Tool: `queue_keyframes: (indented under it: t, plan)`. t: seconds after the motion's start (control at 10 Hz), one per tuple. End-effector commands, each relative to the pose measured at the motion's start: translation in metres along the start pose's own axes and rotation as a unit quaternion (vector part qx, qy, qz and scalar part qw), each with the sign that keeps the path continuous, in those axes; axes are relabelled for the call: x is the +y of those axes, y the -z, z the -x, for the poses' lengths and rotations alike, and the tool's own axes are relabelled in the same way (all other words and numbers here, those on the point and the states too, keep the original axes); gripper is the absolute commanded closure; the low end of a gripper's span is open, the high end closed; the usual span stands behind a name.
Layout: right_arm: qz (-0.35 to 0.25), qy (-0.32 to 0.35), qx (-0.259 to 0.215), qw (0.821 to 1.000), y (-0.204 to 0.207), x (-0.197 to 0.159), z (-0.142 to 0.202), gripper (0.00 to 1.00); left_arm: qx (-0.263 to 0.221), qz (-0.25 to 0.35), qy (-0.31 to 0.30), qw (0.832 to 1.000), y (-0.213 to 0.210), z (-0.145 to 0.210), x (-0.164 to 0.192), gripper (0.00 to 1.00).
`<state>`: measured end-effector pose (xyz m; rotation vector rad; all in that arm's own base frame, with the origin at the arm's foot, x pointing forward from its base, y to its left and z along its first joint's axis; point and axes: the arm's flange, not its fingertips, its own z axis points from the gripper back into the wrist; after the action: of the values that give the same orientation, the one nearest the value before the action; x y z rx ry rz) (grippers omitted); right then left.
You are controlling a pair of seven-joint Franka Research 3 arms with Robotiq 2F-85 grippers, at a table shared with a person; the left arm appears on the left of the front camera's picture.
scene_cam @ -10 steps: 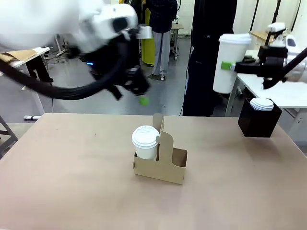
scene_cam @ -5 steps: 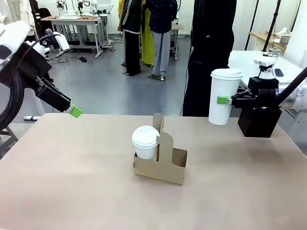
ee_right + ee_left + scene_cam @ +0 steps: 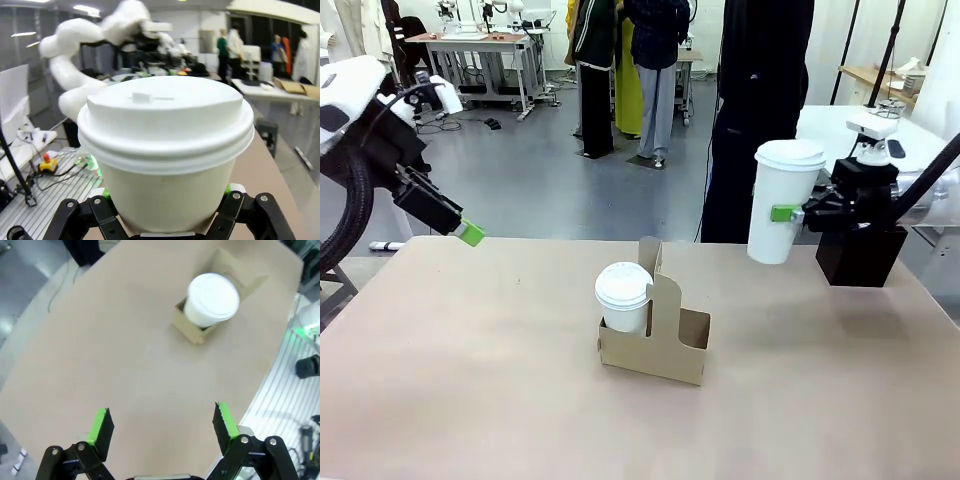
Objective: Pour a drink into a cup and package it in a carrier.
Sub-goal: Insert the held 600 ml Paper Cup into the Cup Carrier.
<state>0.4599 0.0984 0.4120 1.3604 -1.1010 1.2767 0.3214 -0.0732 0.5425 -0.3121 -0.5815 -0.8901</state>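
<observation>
The right gripper point(image 3: 798, 213) clamps a tall lidded cup point(image 3: 779, 200) in midair; a tilt could spill it before the carrier point(image 3: 660, 335). The left gripper point(image 3: 162, 422) gapes empty.

Carrier point(image 3: 665, 340) brown matt cardboard; cup point(image 3: 623, 297) white paper, smooth plastic lid; table point(image 3: 470, 380) matt tan.

White, rounded arm housings are seen at upper left and right of the front view; a thick black cable point(image 3: 345, 215) is looped beside black, green-padded fingers point(image 3: 470, 233).
</observation>
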Motion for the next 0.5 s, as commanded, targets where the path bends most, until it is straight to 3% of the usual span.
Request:
queue_keyframes:
  t: [0.0,0.1,0.4]
  plan:
    - [-0.052,-0.022,-0.010,0.998,0.021,-0.002,0.024,0.19,-0.012,-0.021,0.041,0.999,0.031,0.028,0.030,0.00]
    - [-0.062,-0.015,-0.010,0.998,0.038,-0.002,0.038,0.19,-0.013,-0.035,0.066,0.997,0.039,0.036,0.041,0.00]
    - [-0.062,-0.002,-0.024,0.998,0.069,-0.009,0.068,0.19,-0.017,0.000,0.132,0.991,0.056,0.064,0.066,0.00]
